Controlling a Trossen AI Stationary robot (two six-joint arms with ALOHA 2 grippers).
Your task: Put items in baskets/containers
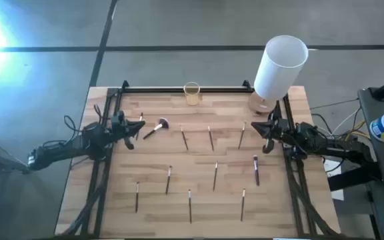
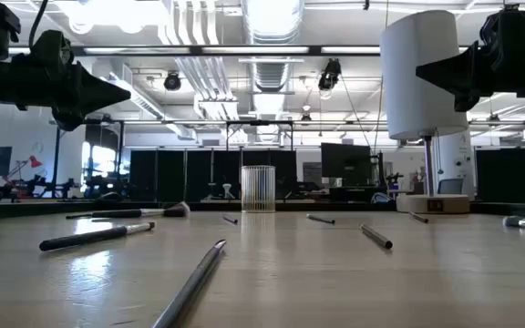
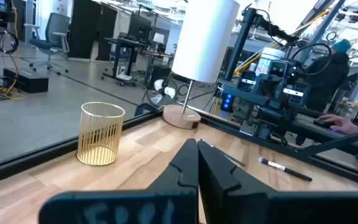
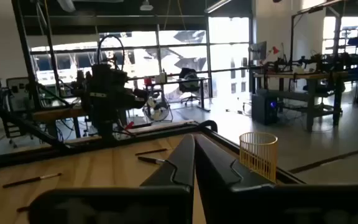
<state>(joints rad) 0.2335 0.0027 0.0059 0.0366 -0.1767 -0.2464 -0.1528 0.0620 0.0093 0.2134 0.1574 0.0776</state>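
Observation:
Several thin dark-handled brushes (image 1: 211, 138) lie flat and scattered on the wooden table. One with a big fluffy head (image 1: 156, 127) lies close to the tip of my left gripper (image 1: 141, 127). The small gold wire cup (image 1: 192, 93) stands upright at the table's far edge, and shows in the left wrist view (image 3: 101, 134) and the right wrist view (image 4: 258, 154). My left gripper (image 3: 196, 146) hovers shut over the table's left side, pointing right. My right gripper (image 1: 255, 125) hovers shut over the right side, pointing left (image 4: 194, 140). Both are raised above the table in the low view.
A tall white cylinder on a wooden base (image 1: 279, 65) stands at the far right corner, beside my right arm. Dark frame rails (image 1: 179, 89) run along the far, left and right edges. In the left wrist view a person (image 3: 334, 62) sits beyond the table.

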